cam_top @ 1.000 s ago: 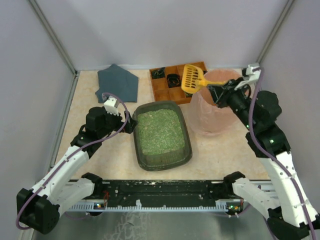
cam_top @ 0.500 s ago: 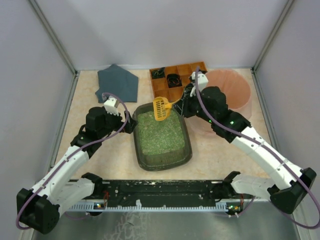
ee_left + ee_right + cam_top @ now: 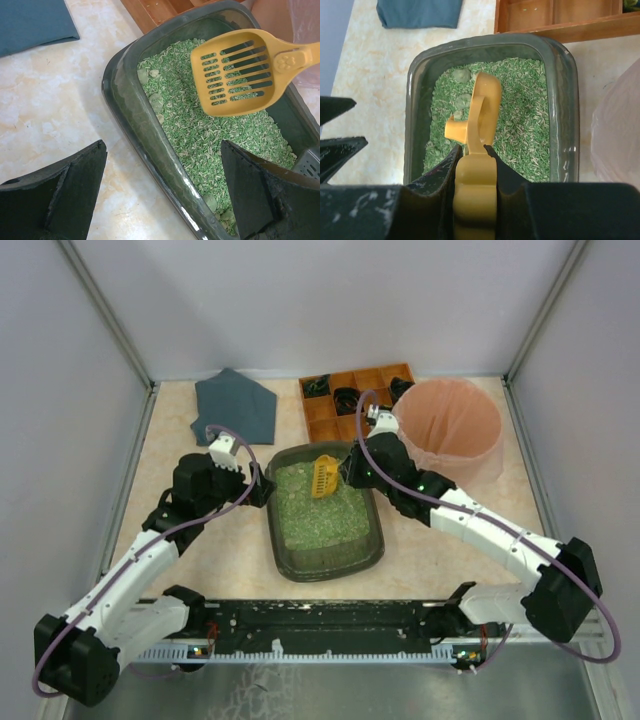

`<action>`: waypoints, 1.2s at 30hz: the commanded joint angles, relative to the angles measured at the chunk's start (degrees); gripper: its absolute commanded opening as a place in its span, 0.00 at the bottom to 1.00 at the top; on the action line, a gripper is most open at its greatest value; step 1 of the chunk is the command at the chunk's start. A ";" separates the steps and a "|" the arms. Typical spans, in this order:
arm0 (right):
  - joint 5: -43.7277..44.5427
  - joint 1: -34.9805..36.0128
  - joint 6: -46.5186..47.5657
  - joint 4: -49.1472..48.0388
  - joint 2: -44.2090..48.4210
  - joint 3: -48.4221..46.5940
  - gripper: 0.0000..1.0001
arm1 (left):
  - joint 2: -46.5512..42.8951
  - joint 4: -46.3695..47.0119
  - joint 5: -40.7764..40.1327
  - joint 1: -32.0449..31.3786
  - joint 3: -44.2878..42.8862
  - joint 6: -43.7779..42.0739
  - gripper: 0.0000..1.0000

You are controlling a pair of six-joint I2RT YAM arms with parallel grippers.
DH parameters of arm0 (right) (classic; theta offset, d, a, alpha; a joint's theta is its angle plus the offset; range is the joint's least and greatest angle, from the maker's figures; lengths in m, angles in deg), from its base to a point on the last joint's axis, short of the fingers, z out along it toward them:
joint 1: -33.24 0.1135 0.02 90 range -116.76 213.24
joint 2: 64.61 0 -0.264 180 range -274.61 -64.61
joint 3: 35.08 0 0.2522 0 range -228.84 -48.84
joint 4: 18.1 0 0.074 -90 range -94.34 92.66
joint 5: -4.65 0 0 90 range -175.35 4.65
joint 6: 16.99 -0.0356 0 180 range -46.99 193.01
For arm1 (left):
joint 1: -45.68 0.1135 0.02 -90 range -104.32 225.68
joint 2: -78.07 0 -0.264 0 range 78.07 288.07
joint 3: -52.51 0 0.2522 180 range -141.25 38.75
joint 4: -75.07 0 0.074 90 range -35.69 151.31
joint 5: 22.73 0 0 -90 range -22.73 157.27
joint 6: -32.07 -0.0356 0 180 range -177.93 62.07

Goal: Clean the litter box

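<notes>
The litter box, a dark grey-green tray of green litter, lies mid-table. My right gripper is shut on the handle of a yellow slotted scoop. It holds the scoop head over the litter at the box's far end. In the right wrist view my right gripper grips the scoop above the box, with pale clumps beyond it. My left gripper is open. In the left wrist view it straddles the box's left rim, under the scoop.
A round pink bag-lined bin stands right of the box, close behind my right arm. An orange-brown wooden compartment tray sits at the back. A blue-grey cloth lies at the back left. Grey walls enclose the table.
My right arm swung left with the scoop, from over the pink bin to the litter box's far end, and lowered it toward the litter. My left arm has not moved.
</notes>
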 commanded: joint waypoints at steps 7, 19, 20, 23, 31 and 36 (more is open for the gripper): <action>4.09 0.33 -11.29 -7.93 -5.02 1.15 0.00 | 0.11 0.26 1.83 0.30 -0.19 -0.25 1.00; 6.17 0.33 -13.44 0.03 -11.33 -2.30 0.00 | 1.06 0.54 2.02 0.34 -0.27 -0.18 1.00; 5.63 0.34 -13.48 0.07 -11.94 -2.35 0.00 | 1.22 0.48 2.07 0.33 -0.35 -0.22 1.00; 4.14 0.33 -13.60 -0.53 -13.34 -1.96 0.00 | 1.45 0.53 2.34 0.30 -0.36 -0.26 1.00; 0.92 0.38 -16.73 -6.69 -14.31 3.29 0.00 | 1.44 0.47 2.35 0.30 -0.14 -0.13 1.00; -1.79 0.33 -19.77 -13.63 -14.01 8.89 0.00 | 1.80 0.60 2.46 0.29 -0.19 -0.13 1.00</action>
